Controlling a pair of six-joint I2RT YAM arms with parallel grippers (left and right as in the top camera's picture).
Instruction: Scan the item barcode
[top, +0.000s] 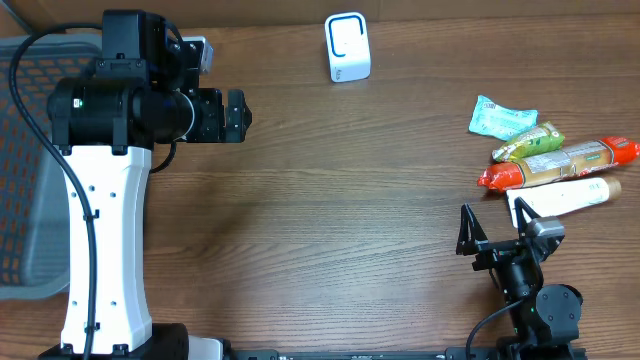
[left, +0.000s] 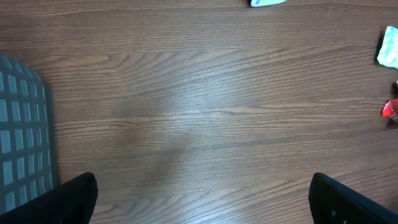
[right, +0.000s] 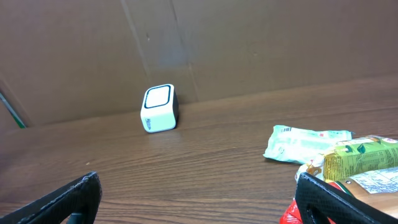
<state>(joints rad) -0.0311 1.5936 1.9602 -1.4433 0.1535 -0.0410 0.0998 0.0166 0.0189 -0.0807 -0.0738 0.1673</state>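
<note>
Right end effector (top: 492, 222), jaws wide, sits just beside the snack packets (top: 555, 165).

Our left arm (top: 100, 230) wears a long white shell dotted with small dark screws, with bulky black motor housings above and a black cable (top: 22, 100) alongside. Our right arm (top: 535, 295) is black, capped by a grey block (top: 545, 228). The left gripper (left: 202, 202) and right gripper (top: 493, 228) have matt black jaws.

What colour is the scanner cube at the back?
White scanner cube with a dark-rimmed face; right wrist view shows it best.
</note>
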